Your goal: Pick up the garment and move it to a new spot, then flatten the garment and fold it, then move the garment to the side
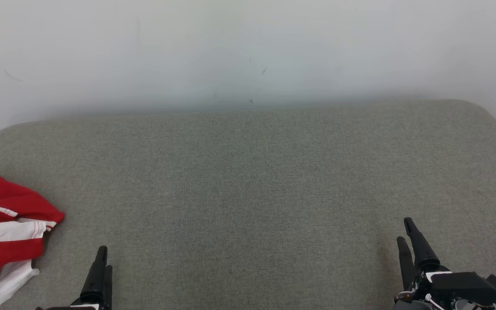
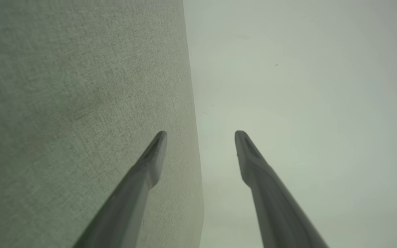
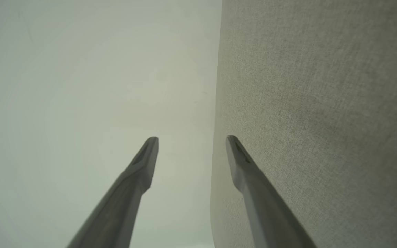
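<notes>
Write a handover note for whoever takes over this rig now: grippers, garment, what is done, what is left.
Left gripper: open, empty, low left over the cushion.
Right gripper: open, empty, low right.
Garment: red and white, crumpled at the cushion's left edge, apart from the left gripper.
Done: nothing that shows; the garment is not folded.
Left: pick it up, move it, flatten, fold, set aside.

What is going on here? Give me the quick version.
Nothing is being handled at this moment. The red and white garment lies crumpled at the far left edge of the grey cushioned surface. The left gripper and the right gripper sit low at the near corners, finger tips apart, holding nothing. Neither touches the garment, so the pick-up has not started.
</notes>
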